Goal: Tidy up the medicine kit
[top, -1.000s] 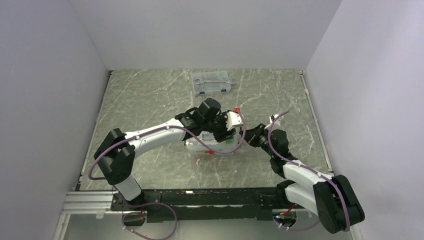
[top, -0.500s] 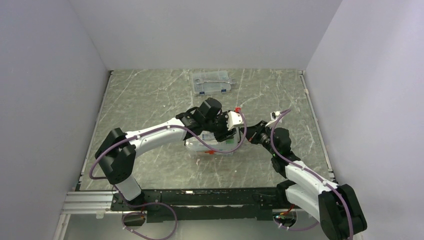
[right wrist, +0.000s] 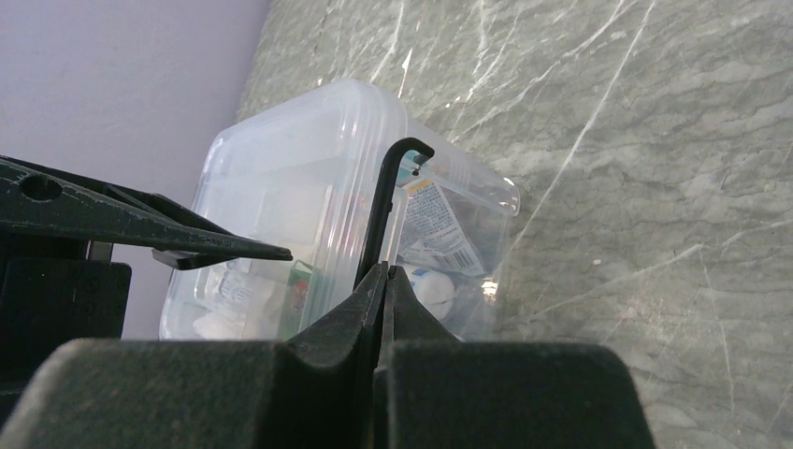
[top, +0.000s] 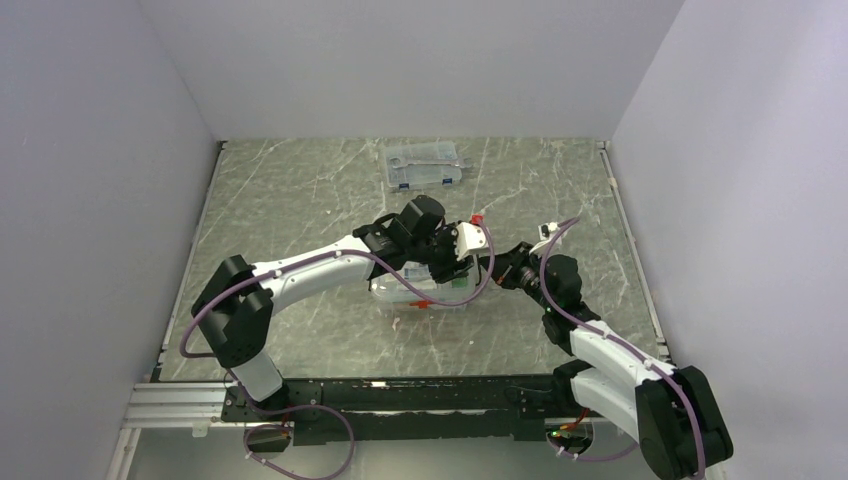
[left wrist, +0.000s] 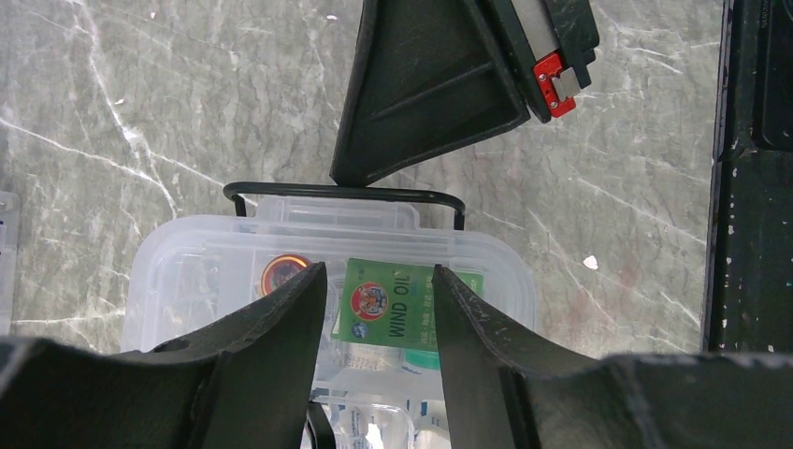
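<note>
The medicine kit is a clear plastic box and it stands near the middle of the tabletop, under the wrist of the left arm. Its clear lid is on the box. Through the lid one can see a green packet with the words "WIND OIL", and beside it a small round thing with an orange rim. At the right end of the box there is a printed packet, and below it something white and round; what this is, I cannot tell. More pale packets lie deeper in the box, but they are blurred.

In the top view the long axis of the kit runs from left to right across the tabletop, and one short end points to the right arm. At this end the thin black handle stands up from the lid.

The right end effector is fully closed and its empty fingertips are right beside the black handle. The left end effector is about half open over the lid, one finger on each side of the green packet, and it has hold of nothing.

A flat clear case with blue latches lies at the far side of the tabletop, well apart from the kit, with a metal wrench lying on top.
</note>
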{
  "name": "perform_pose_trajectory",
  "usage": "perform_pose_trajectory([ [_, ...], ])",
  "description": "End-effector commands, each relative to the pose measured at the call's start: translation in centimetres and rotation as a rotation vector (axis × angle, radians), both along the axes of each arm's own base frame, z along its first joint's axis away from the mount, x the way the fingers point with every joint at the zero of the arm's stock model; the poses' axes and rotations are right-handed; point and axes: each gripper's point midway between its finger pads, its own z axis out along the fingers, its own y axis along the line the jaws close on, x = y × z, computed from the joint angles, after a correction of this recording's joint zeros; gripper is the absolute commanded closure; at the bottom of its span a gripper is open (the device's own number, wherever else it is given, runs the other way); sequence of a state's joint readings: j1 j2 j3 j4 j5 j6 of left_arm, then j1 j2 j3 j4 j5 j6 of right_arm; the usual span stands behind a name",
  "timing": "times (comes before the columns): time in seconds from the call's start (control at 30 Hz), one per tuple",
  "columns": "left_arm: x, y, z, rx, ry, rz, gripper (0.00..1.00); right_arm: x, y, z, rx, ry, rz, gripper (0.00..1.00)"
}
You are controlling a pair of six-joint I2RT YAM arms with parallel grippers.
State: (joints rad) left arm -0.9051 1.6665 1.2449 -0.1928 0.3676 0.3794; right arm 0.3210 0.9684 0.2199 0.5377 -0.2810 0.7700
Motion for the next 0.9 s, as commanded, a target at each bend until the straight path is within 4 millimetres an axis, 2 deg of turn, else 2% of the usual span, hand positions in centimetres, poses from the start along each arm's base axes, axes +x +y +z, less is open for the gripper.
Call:
perform_pose_trajectory([
  [0.0,-1.1,1.8,-4.6,0.153,0.079,0.008,0.49,0.7,0.6,4.1,0.022,-0.134,0.029,1.0],
  [0.87,-1.3,1.8,-5.8,0.187,0.098,0.005,0.52,-0.1,2.2,5.9,0.049,-0.197,0.122,1.0],
])
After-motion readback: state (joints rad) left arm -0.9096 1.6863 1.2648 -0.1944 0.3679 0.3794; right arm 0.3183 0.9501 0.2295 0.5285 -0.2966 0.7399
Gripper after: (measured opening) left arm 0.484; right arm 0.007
